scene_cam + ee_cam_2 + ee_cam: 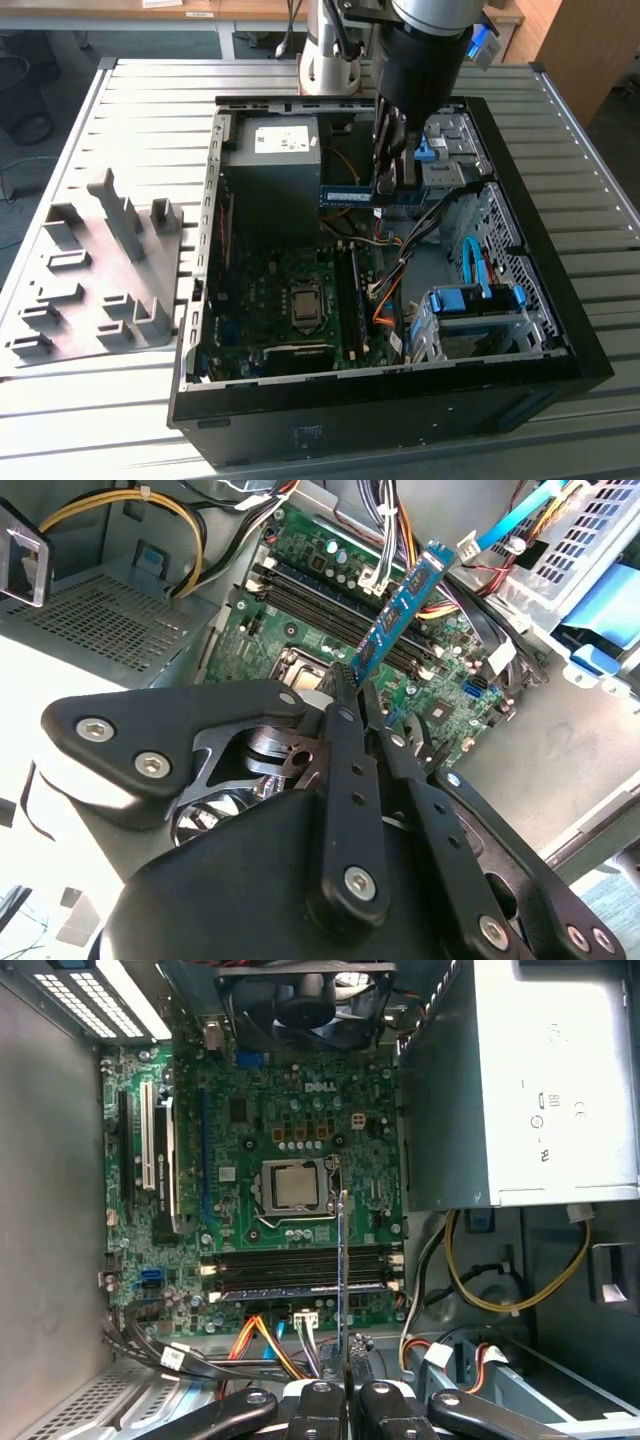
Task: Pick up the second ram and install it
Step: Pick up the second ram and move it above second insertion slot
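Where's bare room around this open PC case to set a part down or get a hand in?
Bare slats of the table beyond the grey tray, and along the case on the exterior view's right. Inside, crowded: cables beside the drive cage, with the claw holding the second ram overhead.

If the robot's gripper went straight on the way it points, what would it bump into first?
Probably the motherboard: the gripper points down into the case, and the second ram it grips would land first, around the long black sockets. Depth is hard to judge.
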Robot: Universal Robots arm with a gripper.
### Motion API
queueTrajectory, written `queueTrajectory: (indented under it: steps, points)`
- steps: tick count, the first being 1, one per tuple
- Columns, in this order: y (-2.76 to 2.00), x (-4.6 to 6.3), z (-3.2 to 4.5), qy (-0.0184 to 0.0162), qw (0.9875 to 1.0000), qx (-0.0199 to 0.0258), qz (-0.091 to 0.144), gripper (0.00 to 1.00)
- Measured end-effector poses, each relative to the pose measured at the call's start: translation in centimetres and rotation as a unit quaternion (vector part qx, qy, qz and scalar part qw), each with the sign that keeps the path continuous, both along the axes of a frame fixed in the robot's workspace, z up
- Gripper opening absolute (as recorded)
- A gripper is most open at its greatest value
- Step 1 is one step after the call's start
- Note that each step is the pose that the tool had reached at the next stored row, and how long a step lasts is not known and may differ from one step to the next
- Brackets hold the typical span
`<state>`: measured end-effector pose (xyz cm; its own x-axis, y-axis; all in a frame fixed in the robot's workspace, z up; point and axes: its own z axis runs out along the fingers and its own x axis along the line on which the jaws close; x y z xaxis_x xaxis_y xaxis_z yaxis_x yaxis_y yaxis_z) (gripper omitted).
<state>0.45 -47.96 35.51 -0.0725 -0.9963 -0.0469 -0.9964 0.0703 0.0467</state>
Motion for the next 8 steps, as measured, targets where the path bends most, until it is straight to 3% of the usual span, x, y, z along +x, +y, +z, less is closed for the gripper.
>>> queueTrajectory:
  steps: [8]
  points:
    - [0.0, 0.0, -0.65, 0.0, 1.0, 0.0, 0.0, 0.14]
